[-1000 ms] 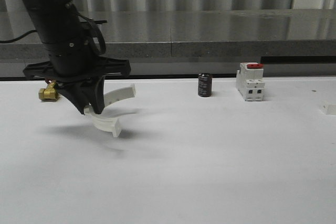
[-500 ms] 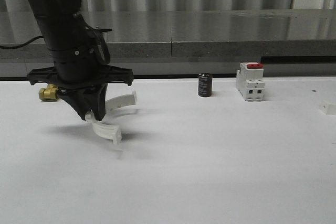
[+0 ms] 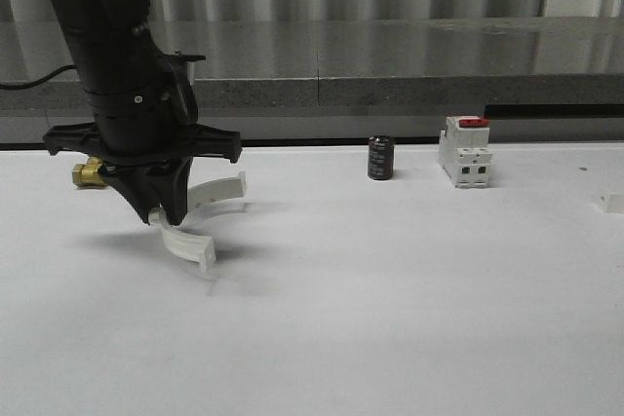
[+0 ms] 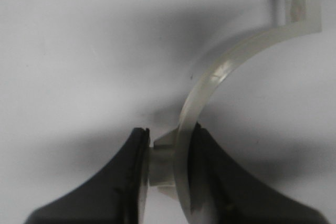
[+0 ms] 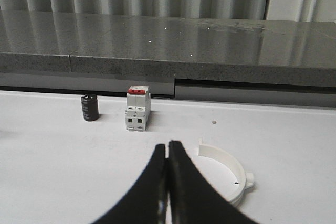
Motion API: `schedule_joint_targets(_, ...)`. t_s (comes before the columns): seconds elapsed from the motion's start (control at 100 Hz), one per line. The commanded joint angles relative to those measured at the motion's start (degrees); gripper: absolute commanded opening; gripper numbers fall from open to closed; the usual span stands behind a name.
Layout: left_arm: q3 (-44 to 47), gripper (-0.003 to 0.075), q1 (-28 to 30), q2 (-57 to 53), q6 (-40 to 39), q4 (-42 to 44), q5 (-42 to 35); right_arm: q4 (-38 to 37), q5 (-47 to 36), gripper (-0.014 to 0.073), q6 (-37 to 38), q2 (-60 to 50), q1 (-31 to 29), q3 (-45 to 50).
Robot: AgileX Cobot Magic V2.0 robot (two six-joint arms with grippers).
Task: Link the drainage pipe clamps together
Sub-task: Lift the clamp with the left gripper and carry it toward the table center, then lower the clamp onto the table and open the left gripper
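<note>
While the left gripper (image 4: 168, 169) pinches one half-ring (image 4: 220, 72) by its middle (arc sweeping outward), the other half-ring (image 5: 226, 174) lies just beside the right gripper (image 5: 168, 156), jaws pressed together.

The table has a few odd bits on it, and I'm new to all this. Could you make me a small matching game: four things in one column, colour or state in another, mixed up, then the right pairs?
Things:
1. clamp half
2. cylinder
3. switch block
4. brass fitting

Descriptions:
A. white with a red top
B. gold-coloured, beside the left gripper
C. pinched between black fingers
D. dark, standing upright

Pairs: 1-C, 2-D, 3-A, 4-B
</note>
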Motion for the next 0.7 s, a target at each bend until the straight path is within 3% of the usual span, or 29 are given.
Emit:
schedule_joint_targets(0.0,-1.76,-0.0020,-0.57,-2.18,-0.68,0.24,-0.84,-0.66,-4.64,-0.0067,-0.02,-0.76,-0.27,-1.12)
schedule_joint_targets(0.23,-1.76,-0.0017,-0.57,-1.14,-0.88,0.24,-0.58,-0.66,-4.64,-0.0067,-0.02,-0.76,-0.27,-1.12)
schedule_joint_targets(0.3,-1.76,0.0022,-0.57,-1.14,-0.88,0.24,-0.67,-0.66,-4.64,-0.0067,-0.02,-0.76,-0.27,-1.12)
schedule_joint_targets(0.37,-1.76,0.0120,-0.57,-1.14,-0.88,0.24,-0.67,-0.66,-4.64,-0.0067,-0.02,-0.76,-0.27,-1.12)
schedule_joint_targets(0.54,-1.76,0.0477,-0.57,-1.14,-0.88,0.37,-0.67,-0.66,-4.64,-0.0067,-0.02,-0.76,-0.27,-1.12)
schedule_joint_targets(0.61,-1.76,0.0535,-0.57,-1.14,-0.88,0.52,-0.89,-0.66,-4.64,-0.0067,-0.02,-0.76,-0.27,-1.12)
schedule_joint_targets(0.69,-1.76,0.0531,-0.57,-1.26,-0.88,1.36,-1.18,-0.66,-4.64,-0.0067,-0.02,-0.76,-0.27,-1.12)
